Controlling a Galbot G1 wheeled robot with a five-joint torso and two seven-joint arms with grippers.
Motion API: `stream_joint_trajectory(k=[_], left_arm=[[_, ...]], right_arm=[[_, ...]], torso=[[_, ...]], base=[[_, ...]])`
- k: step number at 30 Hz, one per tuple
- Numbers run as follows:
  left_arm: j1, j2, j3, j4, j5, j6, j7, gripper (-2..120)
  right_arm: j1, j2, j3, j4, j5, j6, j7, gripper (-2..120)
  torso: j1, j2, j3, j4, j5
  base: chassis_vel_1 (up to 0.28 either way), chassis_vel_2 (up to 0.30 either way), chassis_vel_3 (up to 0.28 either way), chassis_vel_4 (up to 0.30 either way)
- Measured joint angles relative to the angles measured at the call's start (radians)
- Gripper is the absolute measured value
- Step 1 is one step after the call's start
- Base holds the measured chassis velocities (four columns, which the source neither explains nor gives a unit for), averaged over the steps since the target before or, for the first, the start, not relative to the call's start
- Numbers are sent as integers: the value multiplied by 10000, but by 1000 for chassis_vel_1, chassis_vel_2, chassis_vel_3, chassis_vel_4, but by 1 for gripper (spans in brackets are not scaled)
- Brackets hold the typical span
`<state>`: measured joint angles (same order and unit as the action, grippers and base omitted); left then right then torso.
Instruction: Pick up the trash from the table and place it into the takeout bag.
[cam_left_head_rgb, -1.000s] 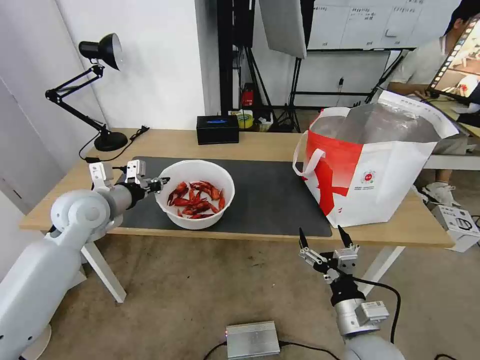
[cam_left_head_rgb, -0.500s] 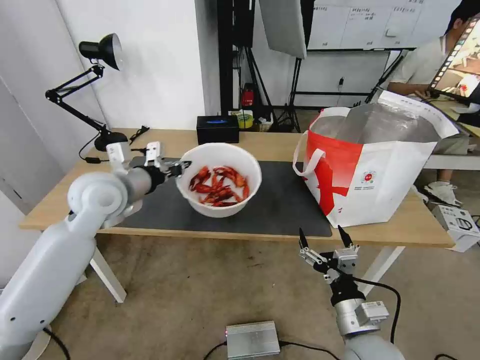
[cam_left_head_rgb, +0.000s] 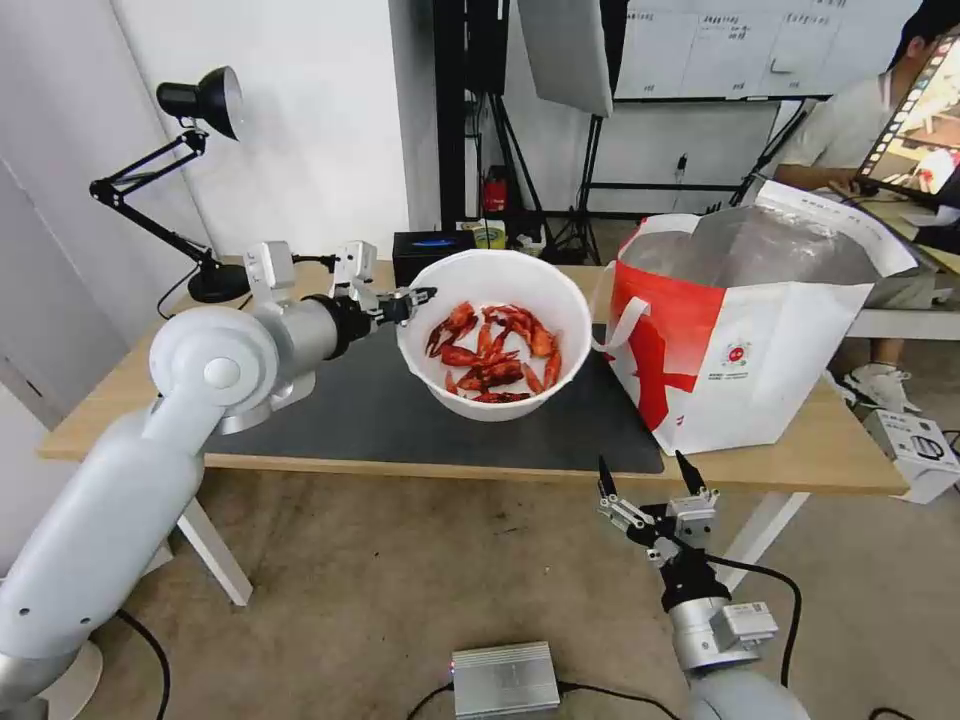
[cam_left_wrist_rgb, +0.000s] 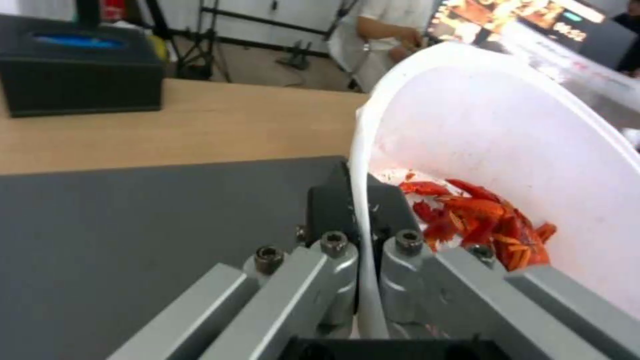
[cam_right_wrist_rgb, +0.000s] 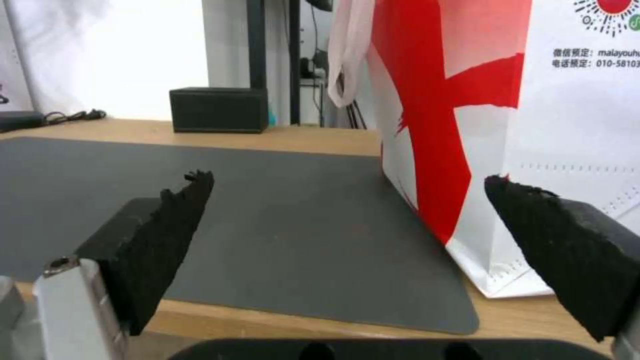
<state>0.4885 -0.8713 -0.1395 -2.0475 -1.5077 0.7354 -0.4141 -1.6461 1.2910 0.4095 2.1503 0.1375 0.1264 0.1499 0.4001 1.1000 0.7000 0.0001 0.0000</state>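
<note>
Head view: left gripper (cam_left_head_rgb: 410, 296) clamps the left rim of the bowl (cam_left_head_rgb: 492, 333), which hangs in the air above the mat (cam_left_head_rgb: 350, 410), tilted a bit, red shells (cam_left_head_rgb: 495, 355) inside, just beside the bag (cam_left_head_rgb: 740, 330) but not over its open foil mouth. Right gripper (cam_left_head_rgb: 648, 478) sits parked low in front of the surface (cam_left_head_rgb: 820, 455) edge, fingers spread, holding nothing. No other trash seen on the surface; a black tissue box (cam_left_head_rgb: 433, 256) stands at the back. Left wrist view: fingers (cam_left_wrist_rgb: 333, 250) pinch the bowl (cam_left_wrist_rgb: 507, 150) wall from both sides, shells (cam_left_wrist_rgb: 480, 220) pooled at the low side, mat (cam_left_wrist_rgb: 133, 225) beneath. Right wrist view: pads (cam_right_wrist_rgb: 170, 220) wide apart, nothing between, bag (cam_right_wrist_rgb: 507, 115) standing on the mat (cam_right_wrist_rgb: 267, 225) corner. Progress guess: bowl picked up and partway to the bag; left to do is carry over the rim, lower or tip in, release. Bag contents are not visible, so earlier items can't be confirmed.
</note>
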Motion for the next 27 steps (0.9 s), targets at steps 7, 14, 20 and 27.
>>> stream_joint_trajectory(k=[7,14,20,27], left_arm=[[-653,-12,460,-176,-343,-1,-103,0],[-2086,-203,1621,146,-772,-1,-230,0],[-3422,-784,2876,736,-1143,-1,-402,0],[-4467,-1358,3443,1214,-1431,-1,-623,0]], right_arm=[[0,0,0,0,0,-1,0,100],[0,0,0,0,0,0,-1,100],[0,1,0,0,0,0,-1,100],[0,0,0,0,0,0,0,100]], torso=[[0,0,0,1,0],[0,0,0,-1,0],[0,0,1,-2,2],[-1,0,1,-2,1]], base=[[0,0,0,0],[0,0,0,0],[0,0,0,0],[0,0,0,0]])
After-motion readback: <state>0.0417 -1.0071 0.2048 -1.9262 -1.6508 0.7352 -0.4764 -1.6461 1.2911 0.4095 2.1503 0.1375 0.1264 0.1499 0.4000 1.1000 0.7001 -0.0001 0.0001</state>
